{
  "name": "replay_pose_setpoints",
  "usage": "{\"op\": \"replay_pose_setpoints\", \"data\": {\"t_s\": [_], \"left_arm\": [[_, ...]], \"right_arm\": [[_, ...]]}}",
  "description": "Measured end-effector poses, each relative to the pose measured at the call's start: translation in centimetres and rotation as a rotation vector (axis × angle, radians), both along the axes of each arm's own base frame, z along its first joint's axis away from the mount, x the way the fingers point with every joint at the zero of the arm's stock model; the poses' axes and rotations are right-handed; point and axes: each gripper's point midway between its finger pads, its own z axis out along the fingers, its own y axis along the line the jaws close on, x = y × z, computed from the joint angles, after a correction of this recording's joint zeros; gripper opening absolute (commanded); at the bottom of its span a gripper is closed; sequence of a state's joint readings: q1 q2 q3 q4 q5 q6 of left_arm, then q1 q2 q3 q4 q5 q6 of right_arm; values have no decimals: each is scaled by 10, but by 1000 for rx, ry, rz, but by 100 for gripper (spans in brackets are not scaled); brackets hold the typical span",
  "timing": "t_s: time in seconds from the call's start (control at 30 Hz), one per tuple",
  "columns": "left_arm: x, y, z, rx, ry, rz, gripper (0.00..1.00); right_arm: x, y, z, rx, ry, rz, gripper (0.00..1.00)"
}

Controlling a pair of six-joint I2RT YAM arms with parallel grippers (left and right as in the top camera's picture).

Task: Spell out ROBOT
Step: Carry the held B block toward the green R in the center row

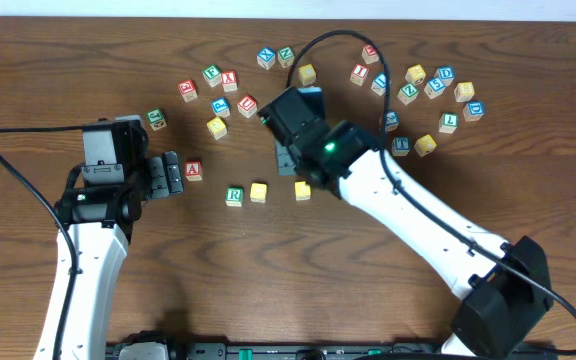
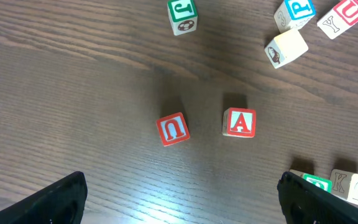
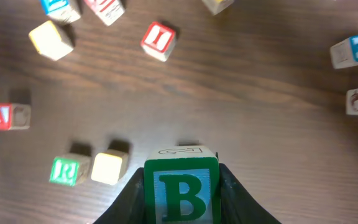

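Wooden tabletop is shown with the R block and a yellow block (letter unreadable) paired at frame centre, the B block clamped in the right gripper just above, the left gripper gaping empty, so B and later letters are judged unplaced

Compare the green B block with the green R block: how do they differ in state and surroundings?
The B block is clamped between the jaws of the right gripper; the R block lies free on the table. The R block has a pale yellow block close beside it; the B block is flanked by the jaws alone. Their letters differ. Both are green-lettered alphabet cubes.
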State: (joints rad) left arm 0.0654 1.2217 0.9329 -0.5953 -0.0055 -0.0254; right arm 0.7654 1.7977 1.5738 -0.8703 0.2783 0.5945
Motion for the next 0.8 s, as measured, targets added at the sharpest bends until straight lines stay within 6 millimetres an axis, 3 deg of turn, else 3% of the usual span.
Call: {"op": "replay_pose_setpoints", "data": {"t_s": [0.27,0.6,0.8], "left_arm": [[0,0,0,0,0,0,96],[0,0,0,0,0,0,96],[0,0,0,0,0,0,96]], "right_arm": [[-5,12,-2,17,-16,9,20],[-19,5,-51,-9,28,12,20],[-20,9,-55,1,23,16,20]]}}
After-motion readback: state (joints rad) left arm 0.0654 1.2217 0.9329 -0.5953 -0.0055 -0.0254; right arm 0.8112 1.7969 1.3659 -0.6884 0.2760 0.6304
